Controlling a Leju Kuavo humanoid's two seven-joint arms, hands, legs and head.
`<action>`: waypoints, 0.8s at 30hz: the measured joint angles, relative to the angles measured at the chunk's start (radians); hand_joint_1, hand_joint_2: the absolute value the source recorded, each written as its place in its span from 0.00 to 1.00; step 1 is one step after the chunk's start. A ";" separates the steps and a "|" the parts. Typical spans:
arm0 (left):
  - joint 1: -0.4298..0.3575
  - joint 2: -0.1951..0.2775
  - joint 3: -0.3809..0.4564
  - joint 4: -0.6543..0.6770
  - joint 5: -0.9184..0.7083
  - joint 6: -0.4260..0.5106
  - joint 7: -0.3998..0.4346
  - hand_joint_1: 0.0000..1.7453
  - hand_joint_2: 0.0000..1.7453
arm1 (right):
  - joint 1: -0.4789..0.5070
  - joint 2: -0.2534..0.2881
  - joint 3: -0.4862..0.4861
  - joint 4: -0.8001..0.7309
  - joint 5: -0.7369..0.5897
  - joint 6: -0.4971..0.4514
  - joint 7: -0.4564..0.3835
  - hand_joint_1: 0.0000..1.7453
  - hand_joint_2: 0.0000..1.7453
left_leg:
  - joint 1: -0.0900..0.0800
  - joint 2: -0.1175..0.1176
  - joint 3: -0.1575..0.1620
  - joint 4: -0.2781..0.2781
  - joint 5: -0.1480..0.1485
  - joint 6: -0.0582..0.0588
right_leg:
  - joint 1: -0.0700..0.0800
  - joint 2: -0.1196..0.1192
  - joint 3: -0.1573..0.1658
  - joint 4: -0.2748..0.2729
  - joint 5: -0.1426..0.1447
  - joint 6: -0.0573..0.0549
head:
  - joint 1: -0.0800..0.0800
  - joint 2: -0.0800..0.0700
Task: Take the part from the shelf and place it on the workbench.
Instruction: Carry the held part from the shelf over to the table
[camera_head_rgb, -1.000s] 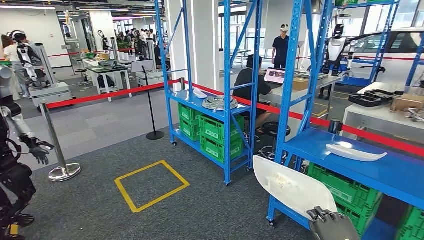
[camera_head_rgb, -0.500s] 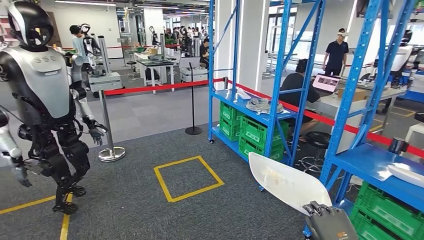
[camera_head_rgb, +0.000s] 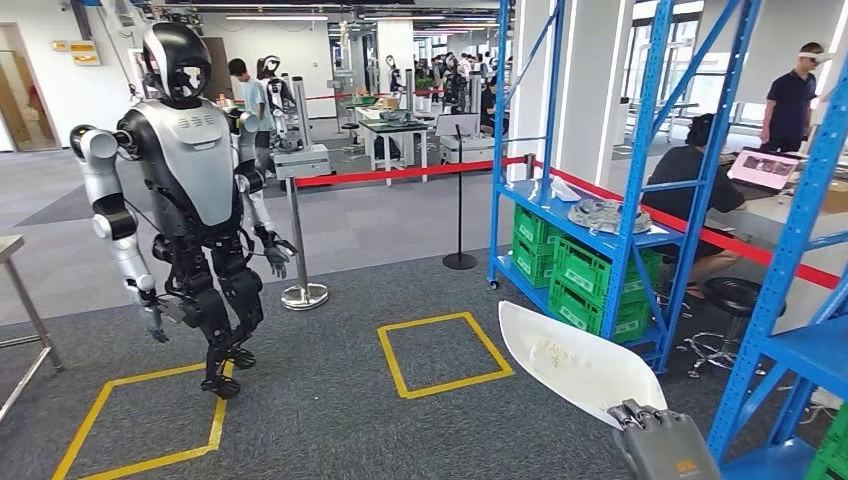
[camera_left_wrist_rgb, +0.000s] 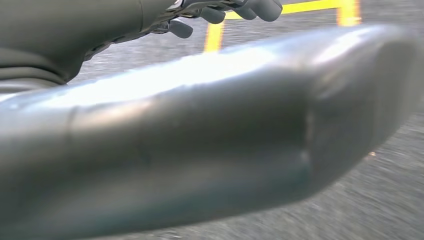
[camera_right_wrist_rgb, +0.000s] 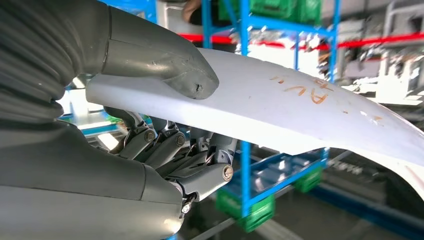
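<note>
The part is a long, white, curved shell (camera_head_rgb: 575, 362) with orange writing on it (camera_right_wrist_rgb: 300, 110). My right hand (camera_head_rgb: 665, 445) grips its near end at the lower right of the head view, and the shell juts out to the upper left over the grey carpet. In the right wrist view the thumb (camera_right_wrist_rgb: 170, 65) presses on the shell's upper face and the fingers (camera_right_wrist_rgb: 200, 155) curl under it. My left hand (camera_left_wrist_rgb: 220, 12) hangs over the carpet with its fingers apart and nothing in them.
Another humanoid robot (camera_head_rgb: 190, 190) stands on the left beside a yellow floor square (camera_head_rgb: 445, 352). Blue shelves (camera_head_rgb: 600, 200) with green crates (camera_head_rgb: 585, 280) fill the right, one upright (camera_head_rgb: 790, 260) close by. A stanchion (camera_head_rgb: 303, 290) and a metal table leg (camera_head_rgb: 25, 310) stand left.
The camera has swung left: the shelves slid right and the other robot came into the middle left. The white shell stays in my right hand, in the same place in the picture.
</note>
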 joint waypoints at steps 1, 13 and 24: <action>0.004 -0.003 -0.003 0.000 -0.020 0.004 0.025 0.00 0.00 | 0.026 -0.011 -0.004 -0.018 0.001 0.002 0.003 1.00 1.00 | 0.001 0.005 0.020 -0.035 0.023 0.000 | 0.000 -0.014 0.002 0.000 -0.002 0.002 | 0.000 0.000; 0.019 -0.041 -0.047 0.002 -0.089 -0.008 0.012 0.00 0.00 | 0.159 -0.126 -0.061 -0.148 -0.006 -0.001 -0.011 1.00 1.00 | -0.001 -0.004 0.160 -0.289 0.114 0.061 | -0.002 0.038 -0.076 0.221 -0.136 0.054 | 0.002 0.000; 0.022 -0.031 -0.064 0.001 -0.104 -0.009 0.010 0.00 0.00 | 0.045 -0.066 -0.007 -0.061 0.041 -0.069 -0.021 1.00 1.00 | 0.000 -0.112 0.124 -0.271 0.123 0.015 | -0.004 0.096 -0.004 0.022 -0.012 0.028 | 0.002 0.000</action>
